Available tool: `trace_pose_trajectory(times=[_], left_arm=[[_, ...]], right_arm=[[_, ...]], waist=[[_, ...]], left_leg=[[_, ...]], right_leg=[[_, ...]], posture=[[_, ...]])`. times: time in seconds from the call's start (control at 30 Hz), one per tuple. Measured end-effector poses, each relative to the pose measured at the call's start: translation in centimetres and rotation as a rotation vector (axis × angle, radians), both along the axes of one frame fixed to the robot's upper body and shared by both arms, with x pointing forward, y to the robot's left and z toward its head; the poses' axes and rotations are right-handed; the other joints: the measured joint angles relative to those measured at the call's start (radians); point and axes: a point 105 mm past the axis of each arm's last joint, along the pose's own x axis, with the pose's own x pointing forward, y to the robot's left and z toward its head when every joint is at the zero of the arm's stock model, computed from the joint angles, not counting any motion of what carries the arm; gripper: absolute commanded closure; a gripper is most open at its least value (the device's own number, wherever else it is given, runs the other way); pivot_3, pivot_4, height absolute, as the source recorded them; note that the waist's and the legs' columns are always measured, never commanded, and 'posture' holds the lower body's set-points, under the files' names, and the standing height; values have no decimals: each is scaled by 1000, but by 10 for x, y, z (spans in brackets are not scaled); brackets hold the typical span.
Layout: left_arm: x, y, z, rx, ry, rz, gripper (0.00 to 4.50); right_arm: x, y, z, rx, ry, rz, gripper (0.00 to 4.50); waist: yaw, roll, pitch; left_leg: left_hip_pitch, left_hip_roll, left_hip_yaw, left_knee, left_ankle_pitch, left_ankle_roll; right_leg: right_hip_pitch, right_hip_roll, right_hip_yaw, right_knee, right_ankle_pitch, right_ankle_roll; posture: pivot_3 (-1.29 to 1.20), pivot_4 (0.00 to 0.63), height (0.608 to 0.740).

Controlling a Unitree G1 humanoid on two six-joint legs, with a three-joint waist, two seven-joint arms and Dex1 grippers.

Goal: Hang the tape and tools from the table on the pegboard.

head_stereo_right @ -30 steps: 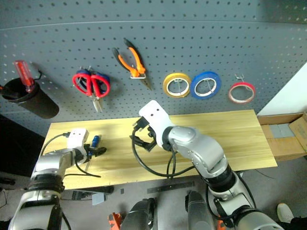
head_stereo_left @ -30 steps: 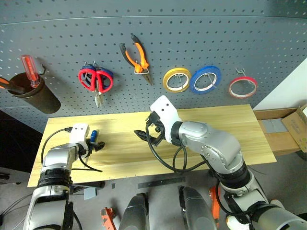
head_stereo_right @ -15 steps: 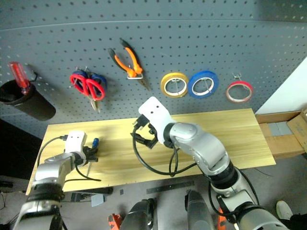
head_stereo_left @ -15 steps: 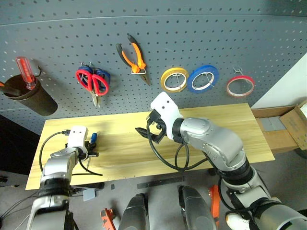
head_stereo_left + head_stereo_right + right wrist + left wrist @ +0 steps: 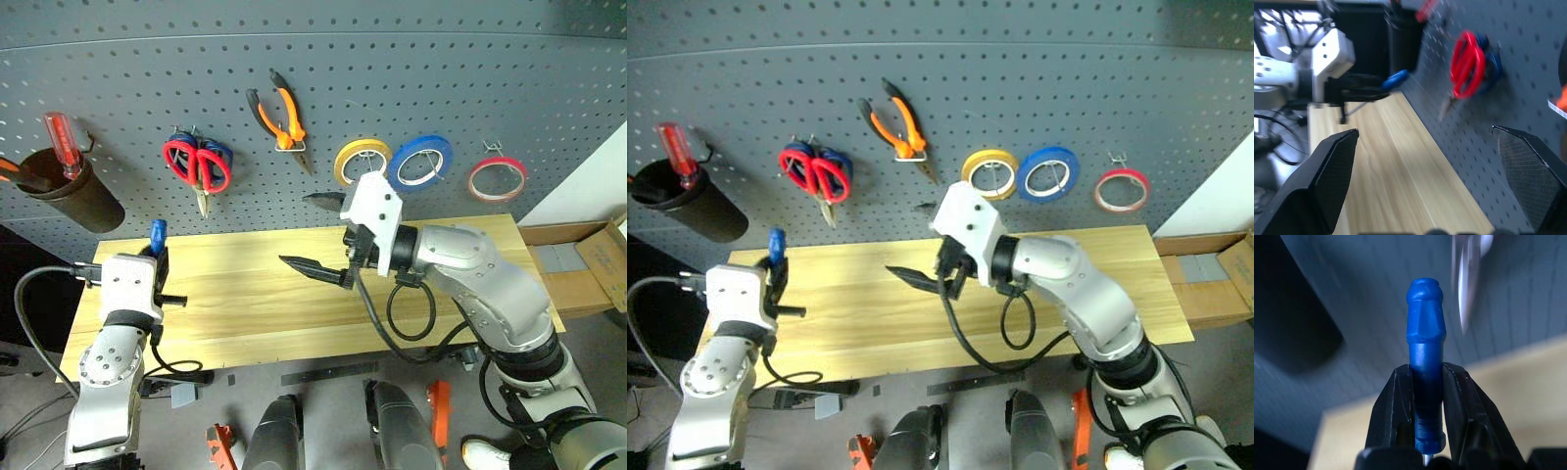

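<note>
- Left eye view, far left of the pegboard [image 5: 441, 69]: a dark cup [image 5: 71, 199] hangs there with a red-handled screwdriver [image 5: 61, 143] standing in it.
- Left gripper [image 5: 1427, 406]: raised above the left end of the table [image 5: 470, 294], clenched on the blue-handled screwdriver [image 5: 156, 234]. The left wrist view shows both black fingers [image 5: 1388, 411] pressed against the handle, which stands up between them; the metal shank points down under the gripper.
- Pegboard, next item: red-handled scissors [image 5: 196, 166] hang on a hook, blades down, with blue-handled scissors [image 5: 221, 155] behind them, overlapping.
- Next: orange-and-black pliers [image 5: 279, 117] hang on a hook, nose down and tilted to the right.
- Right gripper [image 5: 323, 235]: held over the middle of the table, pointing to the robot's left. Released, jaws spread wide, nothing between them.
- Pegboard, right part: 3 rolls in a row, each on its own hook with the first two touching: a yellow roll [image 5: 361, 162], a blue roll [image 5: 419, 162], then the thin red tape [image 5: 496, 178] furthest right.
- Table top: light wood, bare where visible.
- Far right, beyond the table end: an open cardboard box [image 5: 578, 264].
</note>
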Motion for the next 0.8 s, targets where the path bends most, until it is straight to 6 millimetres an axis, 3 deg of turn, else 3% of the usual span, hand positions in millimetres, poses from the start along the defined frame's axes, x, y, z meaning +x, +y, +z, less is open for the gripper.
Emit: trace_pose_trajectory(times=[0.1, 0.3, 0.43, 0.6, 0.8], left_arm=[[5, 2, 32, 8, -108, 9, 4022], [12, 21, 120, -17, -372, 54, 4022], [26, 29, 152, -117, -457, 30, 4022], [34, 37, 172, -152, -491, 7, 4022], [44, 60, 159, -178, -455, 61, 4022]], right_arm=[[3, -3, 13, 35, -29, 14, 0], [11, -3, 16, 50, -37, 26, 0], [16, -1, 19, 56, -56, 22, 0], [15, -1, 21, 59, -72, 22, 0], [17, -2, 21, 58, -77, 11, 0]], waist=[[6, -2, -2], [22, -5, -9], [26, -10, -17], [22, -12, -20], [18, -13, -21]], left_leg=[[0, -3, 0, 0, 0, 0], [0, -5, 0, 1, 2, -4], [-1, -7, -1, 1, 3, -5], [0, -7, -1, 1, 3, -5], [0, -7, -1, 1, 3, -6]], right_leg=[[0, 1, -1, 2, 0, 0], [0, 0, -1, 1, 0, 0], [-1, -1, -2, 1, 0, 0], [-1, -1, -1, 0, 0, 0], [-2, -1, -1, 2, 0, 0]], posture=[[-18, 186, 740], [-22, 167, 740], [-36, 162, 740], [-40, 159, 740], [-50, 164, 740]])
